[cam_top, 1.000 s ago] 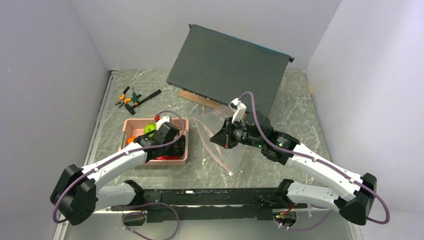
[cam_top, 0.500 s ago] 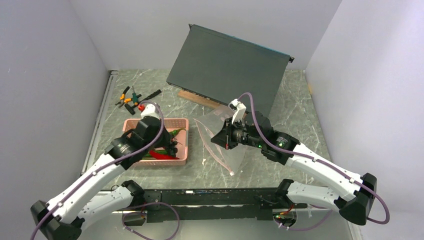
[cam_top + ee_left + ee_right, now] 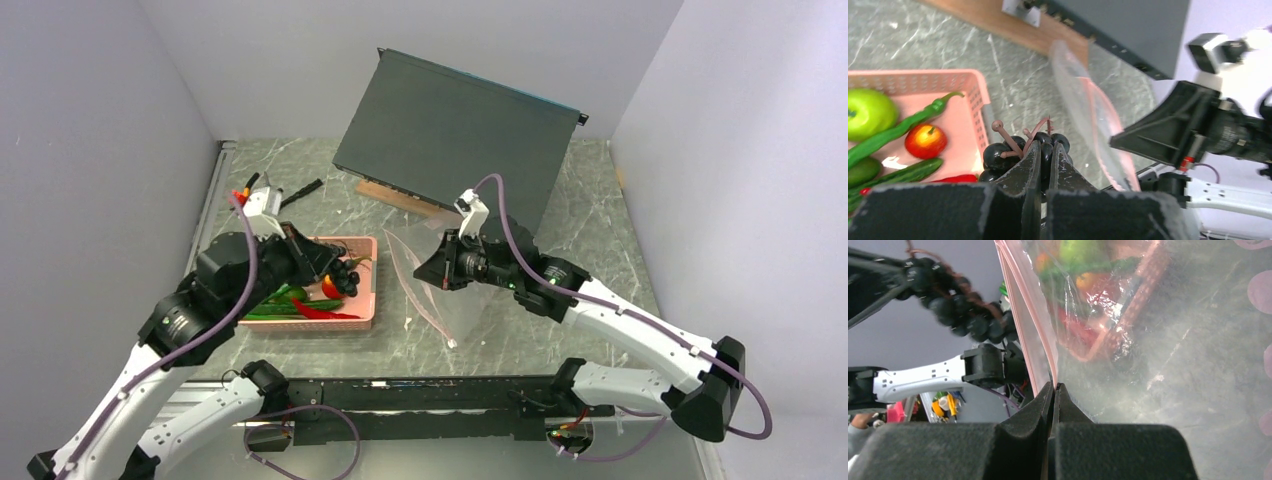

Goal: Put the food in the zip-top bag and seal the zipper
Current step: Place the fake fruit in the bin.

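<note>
Left jaws grip the grapes (image 3: 997, 156), near the zip-top bag (image 3: 460, 310) pinched in the right jaws.

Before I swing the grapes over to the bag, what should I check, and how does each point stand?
1. Grip on the grapes: ok, the left jaws are shut on the bunch.
2. Grapes off the basket: ok, they hang in the air by its right rim.
3. Bag held up: ok, the right jaws are shut on its edge beside the zipper.
4. Mouth turned towards the grapes: ok, the zipper edge faces the left arm.
5. Mouth wide enough for the bunch: cannot tell.
</note>
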